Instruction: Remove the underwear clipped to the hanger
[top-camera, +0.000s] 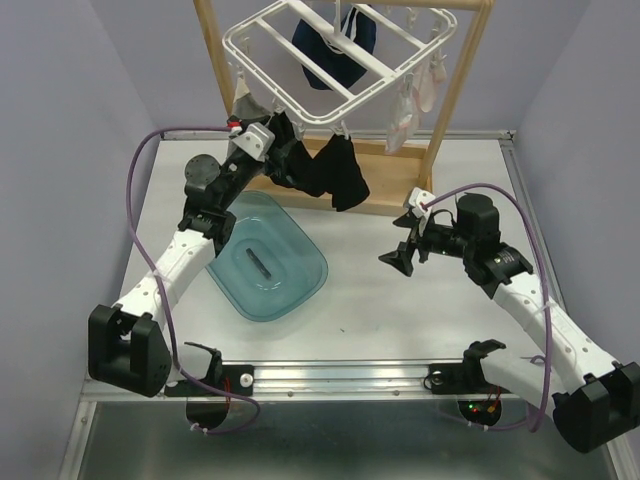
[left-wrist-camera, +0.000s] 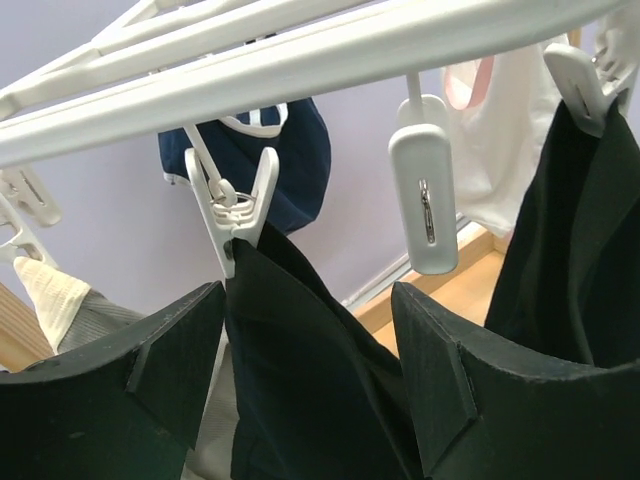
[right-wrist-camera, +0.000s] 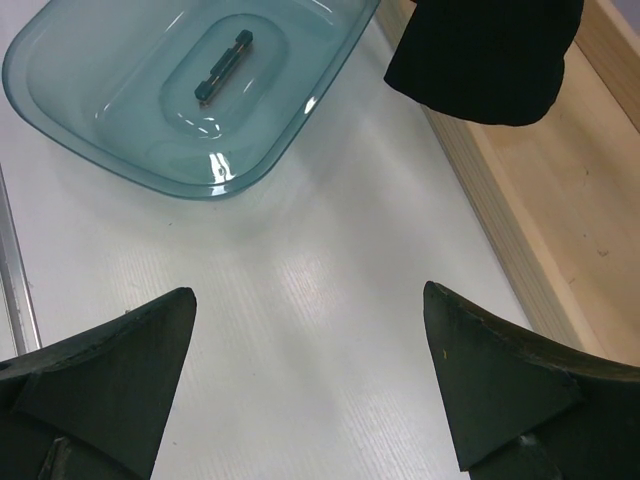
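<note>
Black underwear (left-wrist-camera: 290, 340) hangs from a white clip (left-wrist-camera: 236, 205) on the hanger (top-camera: 285, 88), above the far edge of the table and toward the far-left corner. A second clip holds it just beside the first. Navy (top-camera: 335, 45) and pale pink-white (top-camera: 405, 110) pieces hang further back on the same hanger.

Handling, my read:
- Thin cloth, very light, limp, not fragile. It should bunch and stretch rather than resist.
- The only real resistance is the clip spring.
- Best hold looks like just under the clip, where the fabric gathers. Grabbing lower probably just stretches it before the clip lets go.
- A straight downward pull seems safest. A sideways tug would likely swing the hanger.

Left gripper (left-wrist-camera: 308, 292): raised to the hanger, jaws spread and straddling the black cloth just below the clip. The cloth fills the gap and lies against the fingers (left-wrist-camera: 170, 350), but I don't see a pinch yet.

Right gripper (right-wrist-camera: 308, 295): jaws wide apart, holding and touching nothing. It hovers over bare tabletop toward the right edge, with the teal tub (top-camera: 300, 255) left of centre.
</note>
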